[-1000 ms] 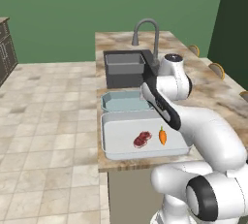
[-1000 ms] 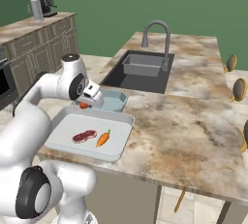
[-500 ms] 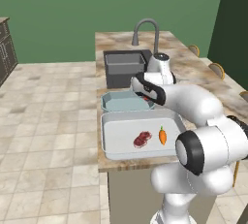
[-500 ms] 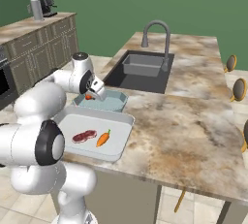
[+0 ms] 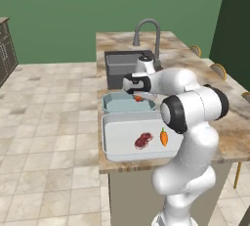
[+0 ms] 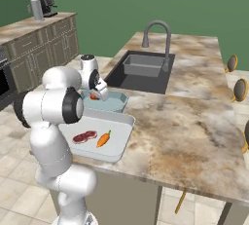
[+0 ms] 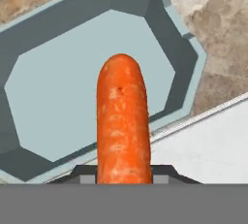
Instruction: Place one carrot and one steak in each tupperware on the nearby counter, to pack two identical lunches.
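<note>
My gripper [image 5: 138, 97] is shut on a carrot [image 5: 139, 98] and hangs just above the small pale blue octagonal tupperware [image 5: 117, 105]. Looking along the hand, the held carrot [image 7: 122, 121] points over that tupperware [image 7: 63, 106], which lies bare inside. In front of it, the large whitish rectangular tupperware [image 5: 110, 137] holds a steak [image 5: 143, 140] and a second carrot [image 5: 164, 136]. From the right, the gripper [image 6: 96, 95] shows over the small tupperware [image 6: 114, 103], with the steak [image 6: 84, 137] and the lying carrot [image 6: 103, 139] in the large tupperware [image 6: 119, 126].
Both containers sit at the left end of the marbled counter [image 6: 194, 121]. Behind them lie the dark sink [image 6: 146, 68] and the curved grey faucet [image 6: 158, 29]. Stools [image 6: 239, 88] stand along the counter's right side. My own arm arches over the large tupperware.
The arm has folded and the hand has swung left with the carrot, from the small tupperware's right edge to over its middle. The grip stayed shut.
</note>
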Robot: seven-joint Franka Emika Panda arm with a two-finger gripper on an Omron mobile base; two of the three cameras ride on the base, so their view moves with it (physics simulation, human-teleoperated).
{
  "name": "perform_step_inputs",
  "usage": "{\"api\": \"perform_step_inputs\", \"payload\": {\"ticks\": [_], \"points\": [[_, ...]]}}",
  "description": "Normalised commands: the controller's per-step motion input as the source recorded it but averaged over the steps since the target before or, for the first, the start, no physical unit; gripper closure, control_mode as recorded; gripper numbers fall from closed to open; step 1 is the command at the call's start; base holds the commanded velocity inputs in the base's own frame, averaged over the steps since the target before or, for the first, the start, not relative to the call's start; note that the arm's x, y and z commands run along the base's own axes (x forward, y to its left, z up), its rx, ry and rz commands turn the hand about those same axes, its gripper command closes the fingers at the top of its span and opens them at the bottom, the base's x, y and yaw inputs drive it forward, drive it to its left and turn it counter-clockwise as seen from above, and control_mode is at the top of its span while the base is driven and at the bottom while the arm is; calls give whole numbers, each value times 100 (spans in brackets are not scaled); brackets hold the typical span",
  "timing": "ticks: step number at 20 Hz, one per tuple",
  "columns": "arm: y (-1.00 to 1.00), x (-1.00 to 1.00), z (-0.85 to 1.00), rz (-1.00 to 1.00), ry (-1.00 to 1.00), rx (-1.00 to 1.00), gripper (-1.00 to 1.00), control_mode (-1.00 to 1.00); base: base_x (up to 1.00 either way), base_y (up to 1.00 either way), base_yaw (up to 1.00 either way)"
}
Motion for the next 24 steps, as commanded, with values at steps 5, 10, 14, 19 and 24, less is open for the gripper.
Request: {"api": "perform_step_inputs", "payload": {"ticks": [5, 10, 14, 19, 24], "points": [[1, 80, -32, -13, 0, -1, 100, -100, 0, 0, 0], [11, 77, -50, -13, 0, -8, 100, -100, 0, 0, 0], [9, 54, -51, -9, 0, -6, -100, -100, 0, 0, 0], [0, 6, 1, -1, 0, 0, -100, -100, 0, 0, 0], [0, -36, 27, 0, -7, 0, -100, -100, 0, 0, 0]]}}
